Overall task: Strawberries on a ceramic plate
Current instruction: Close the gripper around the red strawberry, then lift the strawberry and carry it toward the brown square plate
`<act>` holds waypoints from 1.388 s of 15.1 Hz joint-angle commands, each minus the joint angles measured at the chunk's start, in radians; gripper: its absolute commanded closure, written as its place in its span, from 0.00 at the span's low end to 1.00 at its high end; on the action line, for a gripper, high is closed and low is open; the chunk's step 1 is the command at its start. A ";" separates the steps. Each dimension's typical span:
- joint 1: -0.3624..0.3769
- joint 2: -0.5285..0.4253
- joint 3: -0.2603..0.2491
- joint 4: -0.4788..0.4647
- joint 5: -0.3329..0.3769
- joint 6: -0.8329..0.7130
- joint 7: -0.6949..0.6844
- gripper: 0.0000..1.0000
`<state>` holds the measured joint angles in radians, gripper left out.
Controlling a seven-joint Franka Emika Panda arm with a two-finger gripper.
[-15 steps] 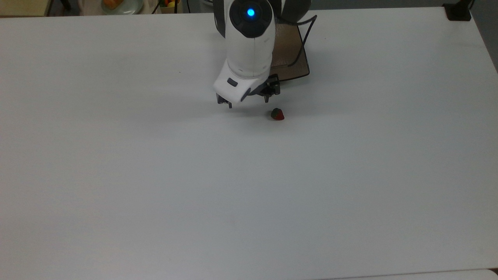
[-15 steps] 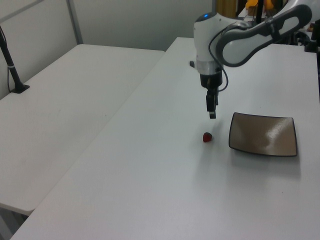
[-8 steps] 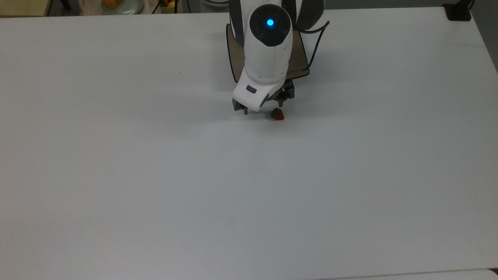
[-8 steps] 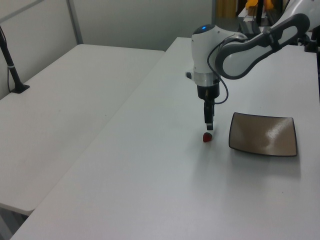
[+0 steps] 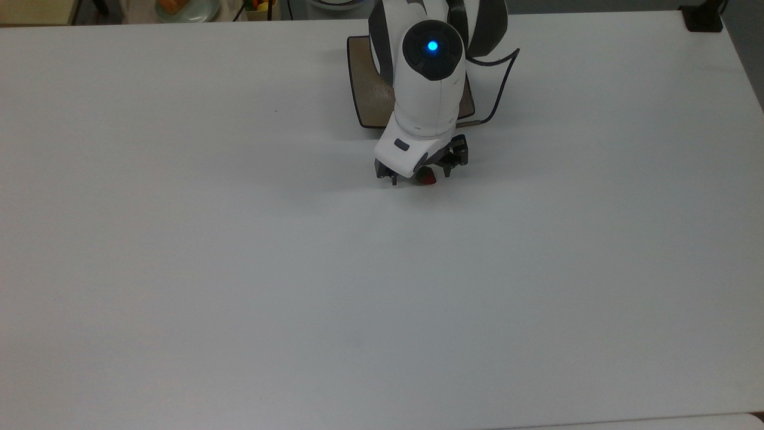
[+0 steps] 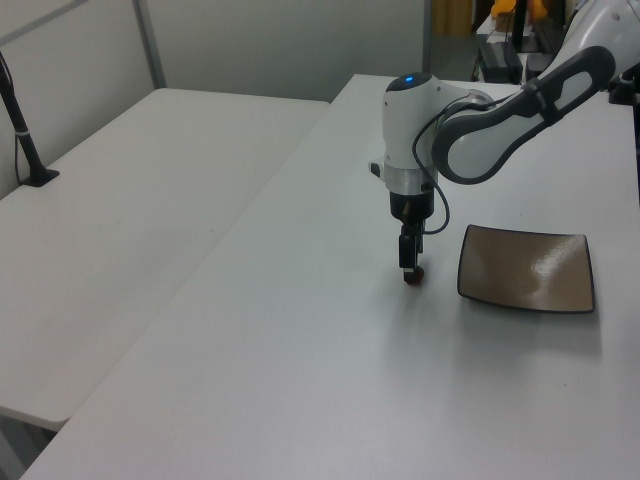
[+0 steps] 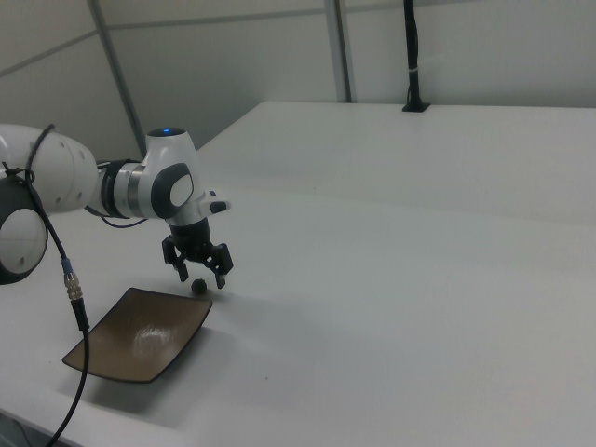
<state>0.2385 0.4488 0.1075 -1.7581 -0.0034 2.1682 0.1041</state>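
Note:
The tiny red strawberry (image 5: 425, 178) lies on the white table, just in front of the square brown plate (image 5: 369, 101). My gripper (image 5: 419, 175) is down at table level and open, one finger on each side of the strawberry, whose top the white hand partly covers. In the left view the gripper (image 6: 410, 272) hides most of the strawberry (image 6: 415, 280), left of the plate (image 6: 525, 270). In the right view the strawberry (image 7: 198, 288) sits between the spread fingers of the gripper (image 7: 203, 279), beside the plate (image 7: 140, 335).
A pale round plate with orange food (image 5: 179, 7) is off the table's far edge at the top view's left. A black post base (image 5: 704, 18) stands at the far right corner. A cable (image 5: 498, 89) loops beside the arm. A second table (image 6: 120, 200) adjoins.
The gripper has moved toward the top view's right and down, from hanging left of and above the strawberry to straddling it at table level. Strawberry and plate have not moved.

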 commanded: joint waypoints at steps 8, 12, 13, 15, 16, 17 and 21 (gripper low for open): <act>0.011 0.002 -0.005 -0.008 0.007 0.019 0.017 0.72; 0.008 -0.002 -0.005 0.003 0.002 0.013 0.017 0.87; 0.008 -0.004 -0.006 0.003 -0.001 0.013 0.017 0.87; 0.005 -0.013 -0.006 0.006 -0.001 0.013 0.017 0.87; 0.002 -0.024 -0.006 0.009 -0.001 0.012 0.017 0.87; -0.005 -0.031 -0.006 0.026 0.000 0.003 0.017 0.87; -0.030 -0.094 -0.011 0.054 0.006 -0.022 0.017 0.87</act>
<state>0.2209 0.4232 0.1041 -1.7037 -0.0036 2.1698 0.1062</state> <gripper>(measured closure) 0.670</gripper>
